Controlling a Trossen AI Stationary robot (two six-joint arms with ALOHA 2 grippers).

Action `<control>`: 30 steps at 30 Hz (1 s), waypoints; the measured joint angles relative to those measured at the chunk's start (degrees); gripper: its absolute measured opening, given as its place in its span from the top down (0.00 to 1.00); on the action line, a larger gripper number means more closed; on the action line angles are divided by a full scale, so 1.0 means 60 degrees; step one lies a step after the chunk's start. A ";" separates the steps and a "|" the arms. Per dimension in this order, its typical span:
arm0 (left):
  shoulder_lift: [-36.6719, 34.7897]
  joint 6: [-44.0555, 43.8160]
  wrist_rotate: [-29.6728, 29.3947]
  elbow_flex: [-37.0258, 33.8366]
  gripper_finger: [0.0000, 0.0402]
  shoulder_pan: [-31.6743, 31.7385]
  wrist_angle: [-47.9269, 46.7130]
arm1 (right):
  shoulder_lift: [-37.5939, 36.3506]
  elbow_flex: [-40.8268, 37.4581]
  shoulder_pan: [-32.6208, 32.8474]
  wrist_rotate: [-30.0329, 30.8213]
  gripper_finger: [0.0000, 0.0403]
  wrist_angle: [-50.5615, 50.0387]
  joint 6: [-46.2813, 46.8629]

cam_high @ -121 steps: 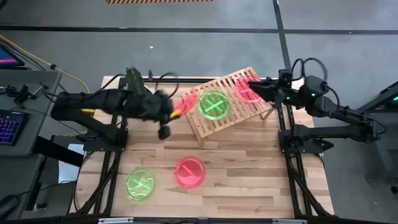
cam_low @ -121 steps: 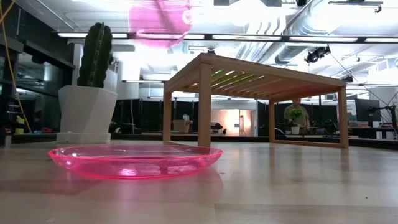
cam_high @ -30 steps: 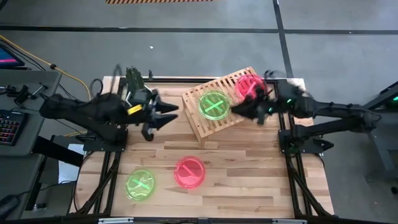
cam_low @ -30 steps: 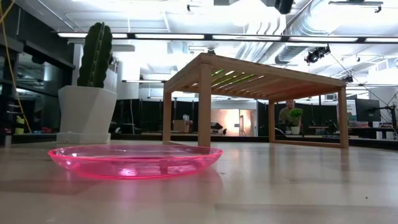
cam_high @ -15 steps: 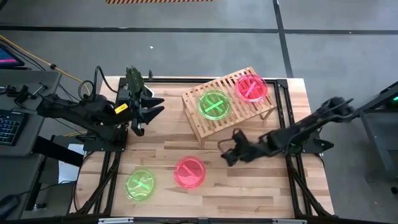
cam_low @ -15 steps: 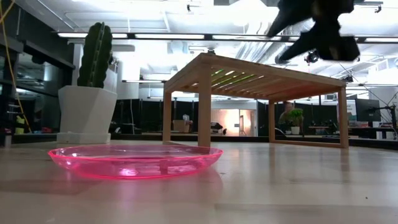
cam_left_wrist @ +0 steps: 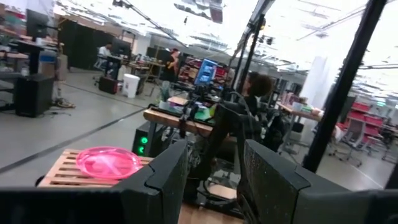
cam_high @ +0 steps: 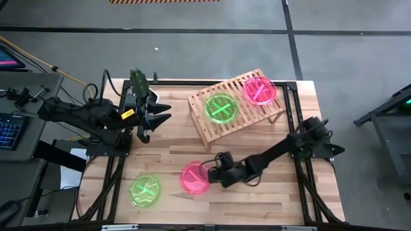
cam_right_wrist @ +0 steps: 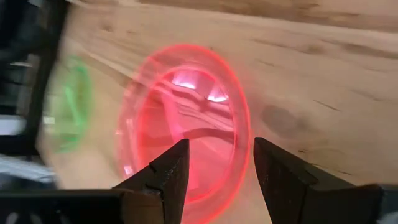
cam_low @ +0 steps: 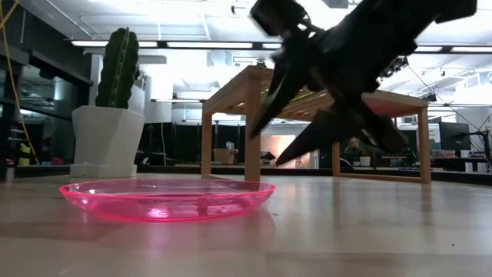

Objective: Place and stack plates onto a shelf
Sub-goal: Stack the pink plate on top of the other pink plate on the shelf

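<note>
A pink plate (cam_high: pixel 194 178) lies flat on the table's near middle, with a green plate (cam_high: pixel 145 190) to its left. My right gripper (cam_high: pixel 209 173) hovers open just right of the pink plate (cam_right_wrist: pixel 186 124). Its fingers slant down toward the plate, and in the low view my right gripper (cam_low: pixel 265 150) stands above the table, clear of the pink plate (cam_low: pixel 165 198). The shelf (cam_high: pixel 234 106) at the far middle carries a green plate (cam_high: pixel 221 108) and two stacked pink plates (cam_high: pixel 259 89). My left gripper (cam_high: pixel 157 114) waits open at the far left, pointing toward the shelf.
A potted cactus (cam_high: pixel 138 80) stands at the far left corner, behind my left gripper. Bare wood lies between the shelf and the two plates on the table. In the low view the shelf's legs (cam_low: pixel 252 131) stand behind the pink plate.
My right gripper has swung from the shelf's right end toward the table's near edge and left, coming down beside the pink plate on the table. My left gripper has drawn back a little toward the left edge. A pink plate that was in the air by my left gripper is now stacked on the shelf's pink plate; the other plates have stayed where they were.
</note>
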 joint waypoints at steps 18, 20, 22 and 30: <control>0.0000 -0.0203 0.0209 0.0000 0.63 -0.0001 -0.0199 | 0.1664 0.2148 -0.0400 0.0022 0.60 -0.2400 -0.0789; 0.0000 -0.0250 0.0207 0.0000 0.63 -0.0004 -0.0208 | 0.1664 0.2148 -0.0436 0.0005 0.60 -0.2180 -0.0883; 0.0000 -0.0249 0.0206 0.0000 0.63 0.0000 -0.0239 | 0.1664 0.2148 -0.0441 0.0004 0.60 -0.2154 -0.0887; 0.0000 -0.0248 0.0204 0.0000 0.63 0.0000 -0.0249 | 0.1664 0.2148 -0.0437 -0.0272 0.60 -0.2056 -0.1665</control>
